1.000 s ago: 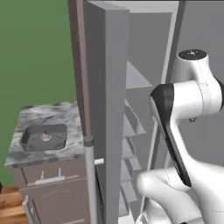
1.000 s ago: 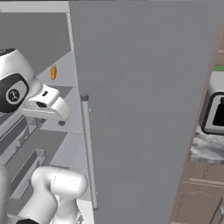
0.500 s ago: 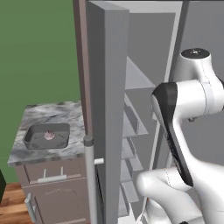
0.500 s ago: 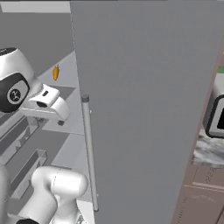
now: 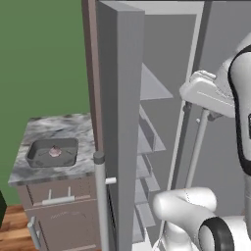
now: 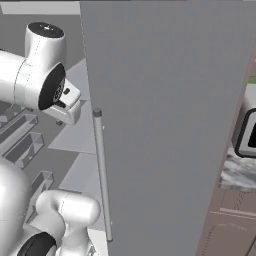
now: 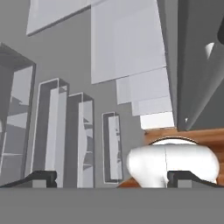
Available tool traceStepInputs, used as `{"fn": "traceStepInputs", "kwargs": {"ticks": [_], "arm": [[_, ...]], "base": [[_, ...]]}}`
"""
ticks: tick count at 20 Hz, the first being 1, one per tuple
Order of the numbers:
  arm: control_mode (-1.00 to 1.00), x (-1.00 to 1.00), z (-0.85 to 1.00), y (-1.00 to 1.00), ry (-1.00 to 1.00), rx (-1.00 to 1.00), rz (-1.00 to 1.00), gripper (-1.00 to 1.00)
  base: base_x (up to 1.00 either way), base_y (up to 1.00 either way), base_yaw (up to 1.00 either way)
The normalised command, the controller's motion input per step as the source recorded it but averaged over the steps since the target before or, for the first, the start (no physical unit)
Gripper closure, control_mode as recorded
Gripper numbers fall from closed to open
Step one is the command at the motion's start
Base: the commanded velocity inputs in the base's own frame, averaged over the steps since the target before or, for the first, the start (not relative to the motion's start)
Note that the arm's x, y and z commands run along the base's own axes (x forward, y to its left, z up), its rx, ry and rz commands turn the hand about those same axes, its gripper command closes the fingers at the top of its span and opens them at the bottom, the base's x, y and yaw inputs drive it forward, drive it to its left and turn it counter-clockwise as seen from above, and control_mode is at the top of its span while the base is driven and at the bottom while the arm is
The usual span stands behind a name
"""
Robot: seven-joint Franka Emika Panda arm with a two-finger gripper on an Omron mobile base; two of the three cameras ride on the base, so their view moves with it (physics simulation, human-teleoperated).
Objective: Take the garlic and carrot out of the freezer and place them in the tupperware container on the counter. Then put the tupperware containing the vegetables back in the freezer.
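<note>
On the marbled counter (image 5: pixel 49 128) sits the tupperware container (image 5: pixel 37 156), a dark-grey tray. The pinkish garlic (image 5: pixel 55 151) lies inside it. The freezer (image 5: pixel 162 59) stands open, its thick door (image 5: pixel 120 112) swung towards me, and slanted grey shelves (image 5: pixel 147 142) show inside. My white hand (image 5: pixel 208 93) hovers in front of the upper shelves. In the hand view my gripper (image 7: pixel 111 179) is open, with nothing between its fingertips (image 7: pixel 43 177), and it looks down along the grey shelf bins (image 7: pixel 83 140). The carrot is hidden.
The other big door (image 6: pixel 170 125), with its long bar handle (image 6: pixel 101 175), walls off the right side. My arm (image 6: pixel 40 75) crosses in front of the shelves. Cabinet drawers with light handles (image 5: pixel 58 200) sit under the counter. A dark appliance (image 6: pixel 249 134) stands at far right.
The arm has swung: its upper joints moved up and across the shelves, and the hand has shifted with them. The orange carrot on the shelf is now covered. The jaws stayed open.
</note>
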Motion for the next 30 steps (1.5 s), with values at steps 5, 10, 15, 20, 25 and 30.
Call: {"fn": "traceStepInputs", "kwargs": {"ticks": [5, 10, 15, 20, 25, 30], "arm": [[-1.0, 0.23, 0.45, 0.26, -0.16, 0.1, 0.11, -1.0], [-1.0, 0.3, 0.12, 0.46, -0.16, -0.01, 0.06, -1.0], [-1.0, 0.46, 0.0, 0.49, -0.13, -0.05, 0.06, -1.0], [-1.0, 0.71, 0.0, 0.26, -0.09, -0.08, 0.03, -1.0], [-1.0, 0.81, 0.0, 0.04, 0.0, -0.06, 0.01, -1.0], [-1.0, 0.67, -0.05, 0.14, 0.0, -0.1, 0.0, -1.0]], "base": [[0.0, 0.0, 0.0], [0.0, 0.0, 0.0], [0.0, 0.0, 0.0], [0.0, 0.0, 0.0], [0.0, 0.0, 0.0], [0.0, 0.0, 0.0]]}}
